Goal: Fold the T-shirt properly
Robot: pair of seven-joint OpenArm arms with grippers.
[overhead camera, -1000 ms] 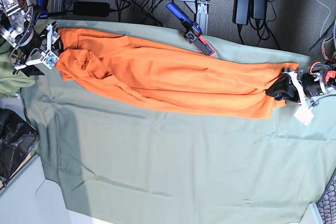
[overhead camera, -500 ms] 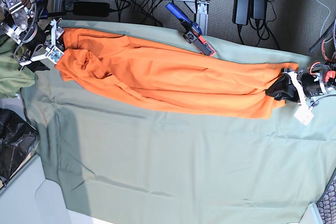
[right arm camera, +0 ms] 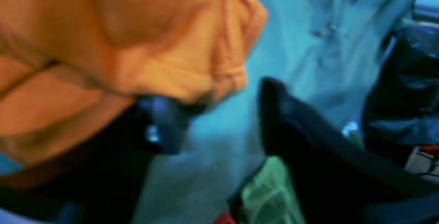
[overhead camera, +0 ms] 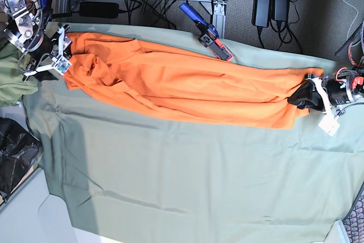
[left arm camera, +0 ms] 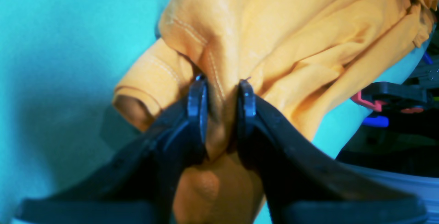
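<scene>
The orange T-shirt (overhead camera: 182,86) lies stretched in a long band across the pale green cloth. At the band's right end in the base view, my left gripper (overhead camera: 300,97) is shut on the hem. The left wrist view shows a fold of the T-shirt (left arm camera: 291,38) pinched in the left gripper (left arm camera: 221,97). My right gripper (overhead camera: 60,55) sits at the shirt's left end. In the blurred right wrist view the right gripper (right arm camera: 217,100) is open, and the T-shirt's (right arm camera: 103,45) ribbed edge drapes over one finger (right arm camera: 164,121). The other finger (right arm camera: 284,114) stands apart.
The pale sage green cloth (overhead camera: 199,174) covers the table. An olive-green bunched garment (overhead camera: 11,83) lies at the left edge, with a black bag (overhead camera: 14,157) below it. A blue-handled clamp (overhead camera: 206,31) rests at the far edge, near power bricks (overhead camera: 270,1) and cables.
My right gripper has shifted slightly at the shirt's left end, nudging that end, and its jaws have narrowed. The left gripper and the hem end have stayed still.
</scene>
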